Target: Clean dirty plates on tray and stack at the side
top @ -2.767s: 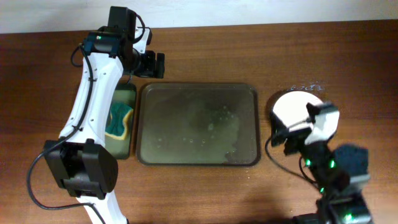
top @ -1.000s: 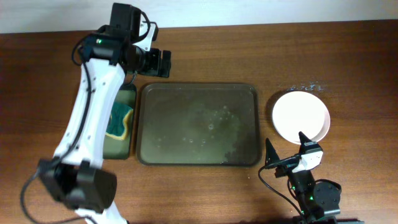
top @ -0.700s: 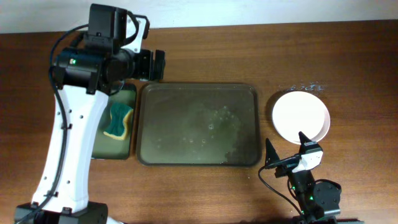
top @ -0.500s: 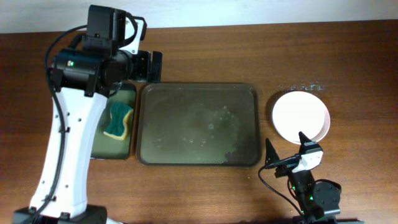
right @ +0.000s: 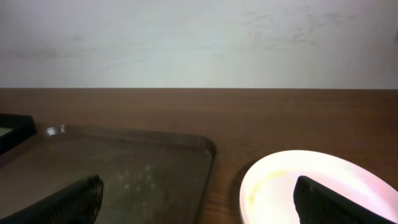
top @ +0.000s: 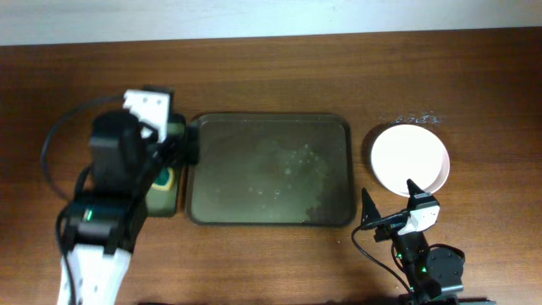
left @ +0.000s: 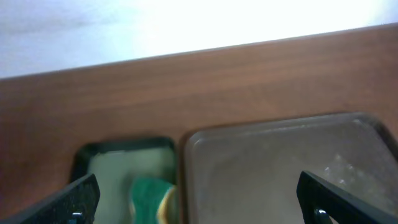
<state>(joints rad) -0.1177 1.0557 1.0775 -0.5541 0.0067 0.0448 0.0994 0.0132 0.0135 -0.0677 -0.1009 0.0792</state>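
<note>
The white plates (top: 409, 158) lie stacked on the table right of the tray; from above I cannot count them. In the right wrist view the top plate (right: 311, 183) has a faint yellowish smear on its face. The dark brown tray (top: 269, 127) holds no plates, only wet smears, and it also shows in the left wrist view (left: 280, 155) and the right wrist view (right: 124, 165). My left gripper (top: 180, 142) is open and empty over the tray's left rim (left: 199, 202). My right gripper (top: 389, 195) is open and empty in front of the plates (right: 196, 211).
A narrow black tray (left: 112, 165) with a green-and-yellow sponge (left: 149, 196) lies left of the brown tray, mostly hidden under my left arm in the overhead view; a bit of the sponge (top: 163, 180) shows there. Water drops (top: 415, 119) lie behind the plates.
My left arm has drawn back from the far side of the table toward the front left and now covers the black tray. My right arm left the plates earlier and has since stayed still.
</note>
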